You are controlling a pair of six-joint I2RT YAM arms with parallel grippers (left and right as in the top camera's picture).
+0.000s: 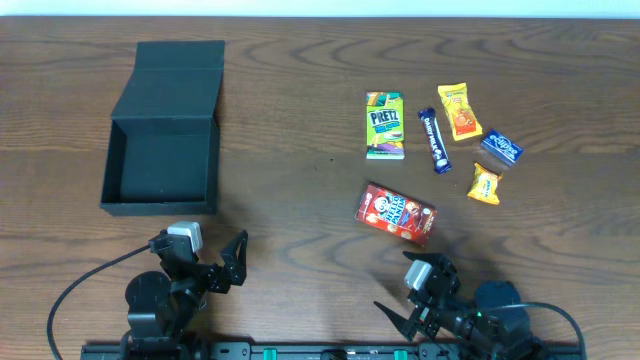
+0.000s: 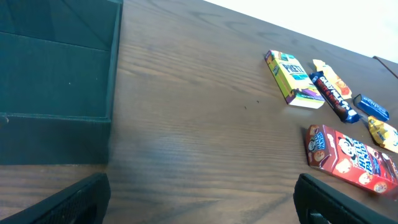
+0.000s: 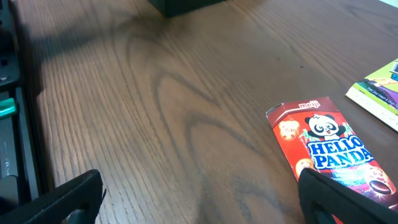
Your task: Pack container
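Observation:
The black container (image 1: 165,140) lies open and empty at the left of the table, its lid flap folded back; its wall shows in the left wrist view (image 2: 56,93). Snacks lie to the right: a red Hello Panda box (image 1: 396,213) (image 2: 349,159) (image 3: 323,146), a green Pretz box (image 1: 384,125) (image 2: 292,79), a dark blue bar (image 1: 434,140), an orange-yellow packet (image 1: 459,110), a blue packet (image 1: 501,147) and a small yellow packet (image 1: 486,184). My left gripper (image 1: 205,262) (image 2: 200,202) is open and empty near the front edge. My right gripper (image 1: 415,295) (image 3: 202,199) is open and empty just before the Hello Panda box.
The table is dark wood (image 1: 300,180). A black rail with green clips (image 1: 330,350) runs along the front edge, and cables loop from both arm bases.

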